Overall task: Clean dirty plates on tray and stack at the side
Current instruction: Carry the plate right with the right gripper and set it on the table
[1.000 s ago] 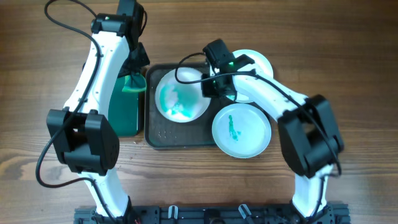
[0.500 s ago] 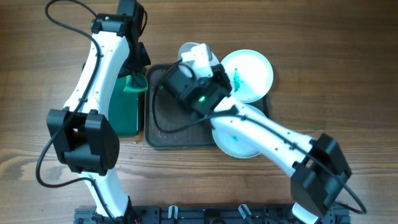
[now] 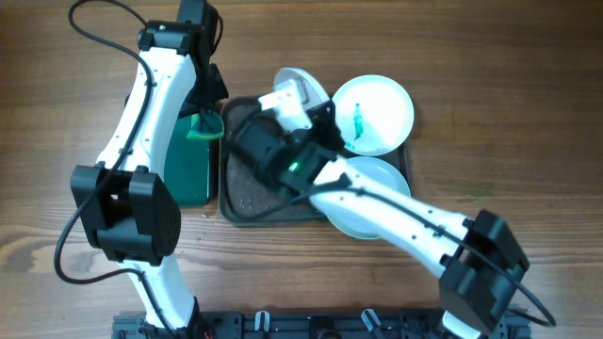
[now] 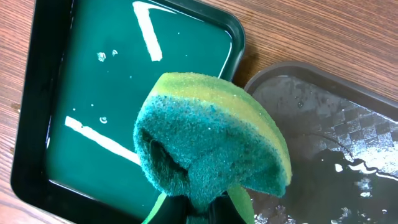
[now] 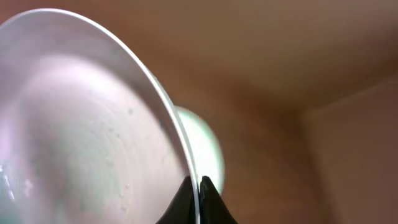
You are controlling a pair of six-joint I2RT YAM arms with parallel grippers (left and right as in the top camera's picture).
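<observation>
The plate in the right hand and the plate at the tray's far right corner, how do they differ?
The held plate is lifted and steeply tilted, pinched at its rim by the right hand; the corner plate lies flat over the tray rim, untouched. The corner plate has a teal smear; the held plate's face in the wrist view shows none. Both are round and white.
</observation>
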